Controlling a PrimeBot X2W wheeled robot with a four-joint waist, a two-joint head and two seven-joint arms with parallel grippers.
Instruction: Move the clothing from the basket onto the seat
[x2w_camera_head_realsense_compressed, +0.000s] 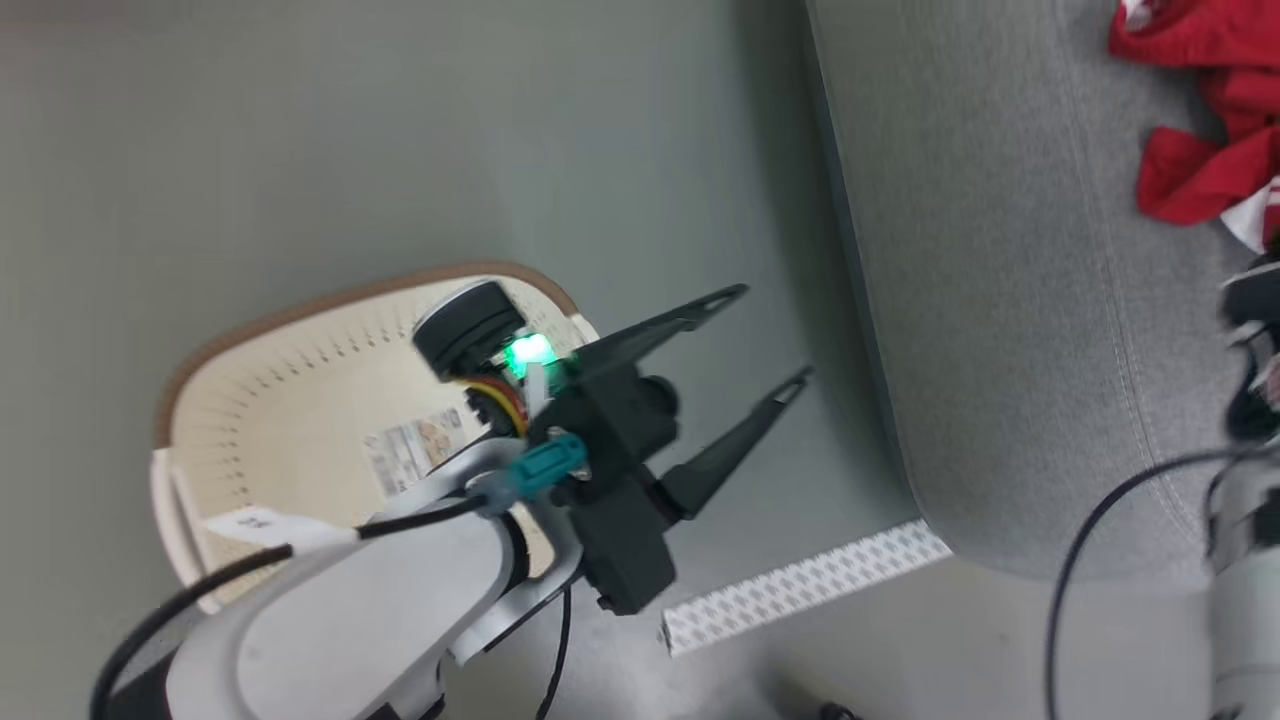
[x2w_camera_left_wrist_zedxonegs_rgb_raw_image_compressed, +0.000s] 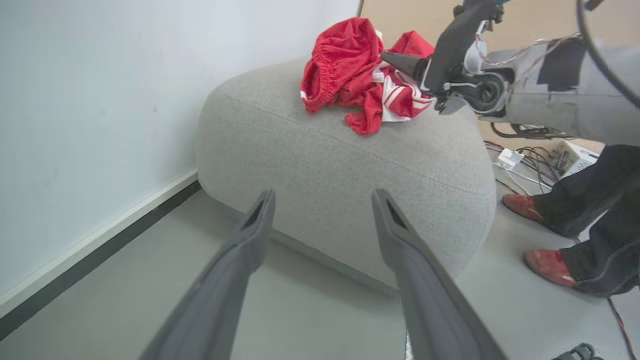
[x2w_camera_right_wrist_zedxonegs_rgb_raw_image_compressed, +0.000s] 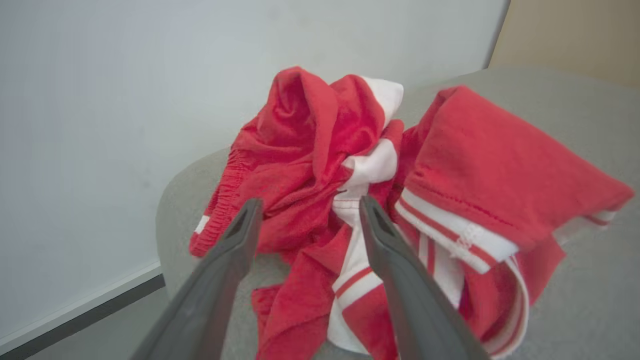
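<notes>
Landmark: the seat (x2w_camera_head_realsense_compressed: 1000, 300), a large grey woven cushion with a rounded edge and a seam, standing on a grey floor.
Clothing: red garments with white panels and stripe trim (x2w_camera_right_wrist_zedxonegs_rgb_raw_image_compressed: 320, 165) lie crumpled in a heap on top of the seat, toward its far side near the pale wall (x2w_camera_left_wrist_zedxonegs_rgb_raw_image_compressed: 100, 100). In the head view the heap (x2w_camera_head_realsense_compressed: 1210, 170) is at the seat's upper right corner.
Right gripper: the right gripper (x2w_camera_right_wrist_zedxonegs_rgb_raw_image_compressed: 309, 201) is over the seat, right at the heap. Its 2 dark fingers are spread apart with red and white cloth showing in the gap. The jaws are not closed on the cloth.
Left gripper: the left gripper (x2w_camera_head_realsense_compressed: 772, 335) hangs over the floor just beside the seat's front edge. Its 2 fingers are wide apart and hold nothing, and they point at the seat's side (x2w_camera_left_wrist_zedxonegs_rgb_raw_image_compressed: 340, 165).
Basket: the cream basket with a brown rim (x2w_camera_head_realsense_compressed: 350, 295) is on the floor, apart from the seat on the left gripper's far side. A printed label (x2w_camera_head_realsense_compressed: 415, 450) shows on its inner floor. The left arm covers part of it.
Floor strip: a white patterned strip (x2w_camera_head_realsense_compressed: 800, 585) lies on the floor at the seat's near corner.
Person: 2 red shoes (x2w_camera_left_wrist_zedxonegs_rgb_raw_image_compressed: 547, 265) and dark trouser legs stand beside the seat, near some cables.
</notes>
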